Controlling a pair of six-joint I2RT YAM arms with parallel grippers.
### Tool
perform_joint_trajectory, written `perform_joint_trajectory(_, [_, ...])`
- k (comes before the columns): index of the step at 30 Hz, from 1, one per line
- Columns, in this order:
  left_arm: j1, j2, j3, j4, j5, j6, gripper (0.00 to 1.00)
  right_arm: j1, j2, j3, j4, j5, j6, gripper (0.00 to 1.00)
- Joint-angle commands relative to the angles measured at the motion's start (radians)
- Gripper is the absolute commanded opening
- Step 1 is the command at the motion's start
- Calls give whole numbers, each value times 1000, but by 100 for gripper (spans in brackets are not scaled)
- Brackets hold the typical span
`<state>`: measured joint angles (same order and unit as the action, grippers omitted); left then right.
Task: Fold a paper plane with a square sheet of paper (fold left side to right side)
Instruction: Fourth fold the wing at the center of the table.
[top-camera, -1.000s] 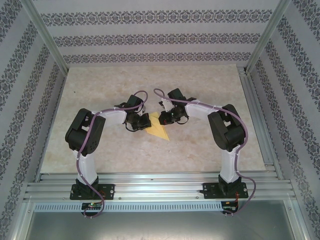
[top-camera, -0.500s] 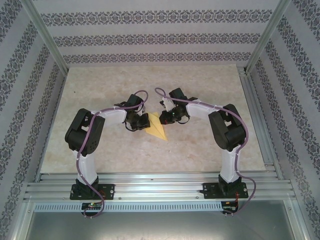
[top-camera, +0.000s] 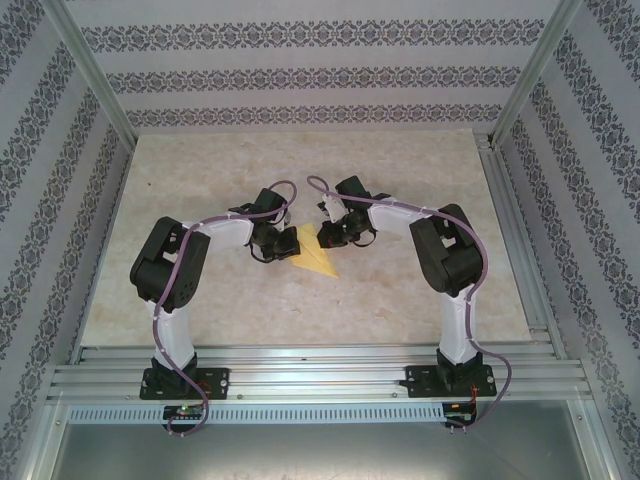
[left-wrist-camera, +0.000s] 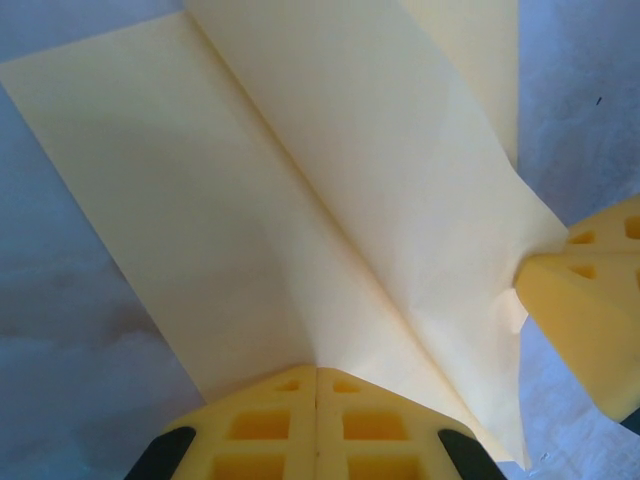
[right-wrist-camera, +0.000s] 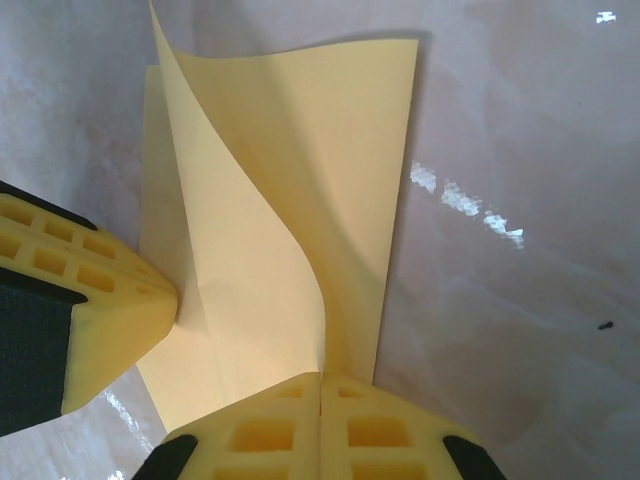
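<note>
Seen from above, the right elbow has shifted inward; left end effector (top-camera: 291, 243) and right end effector (top-camera: 323, 234) flank the paper (top-camera: 314, 260) at the table (top-camera: 400, 180) centre. Left wrist: pressed down beside its crease. Right wrist: clamped on the raised flap; uneven pulling could tear it.

Both arms bent at elbow, forearms angled inward, wrists low, tips close together and facing each other.
Left gripper (top-camera: 291, 243): 2 fingers (left-wrist-camera: 270, 425) pressed together, tips down against yellow paper (top-camera: 315, 258).
Right gripper (top-camera: 325, 234): 2 fingers (right-wrist-camera: 375, 430) closed, pinching lifted flap of paper.
</note>
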<state>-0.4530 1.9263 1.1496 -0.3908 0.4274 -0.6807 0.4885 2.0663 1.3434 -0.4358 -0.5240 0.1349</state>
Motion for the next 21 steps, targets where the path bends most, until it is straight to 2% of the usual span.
perform_joint_trajectory(1, [-4,26,16,-28,-30,26,1,-4,16,29,8,15,-18,0])
perform_joint_trajectory(21, [-8,36,18,-37,-50,35,0,10,60,89,-21,12,-29,0])
